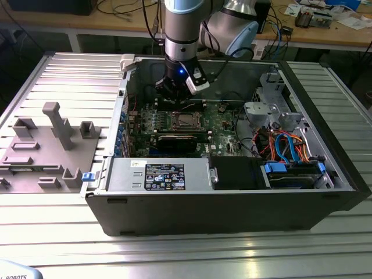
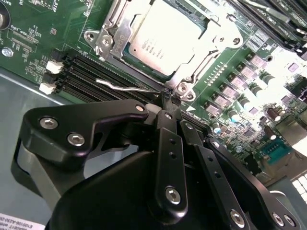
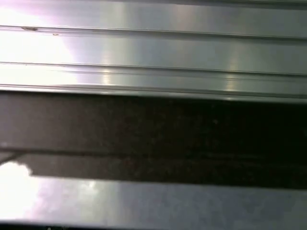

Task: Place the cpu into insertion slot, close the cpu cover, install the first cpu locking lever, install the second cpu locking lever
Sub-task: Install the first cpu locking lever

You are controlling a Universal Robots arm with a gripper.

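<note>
Scanning from the exterior view's left:
Fixture tray: grey moulded holders, resting on the ribbed table beside the open computer case.
Gripper: lowered inside the case just behind the socket; fingers closed together, their tips touching a thin wire locking lever by the socket's corner.
Cpu: seated flat in the socket on the motherboard.
Cpu cover: metal frame lying down around the chip.
Drive cables: blue and orange, at the exterior view's right.
</note>
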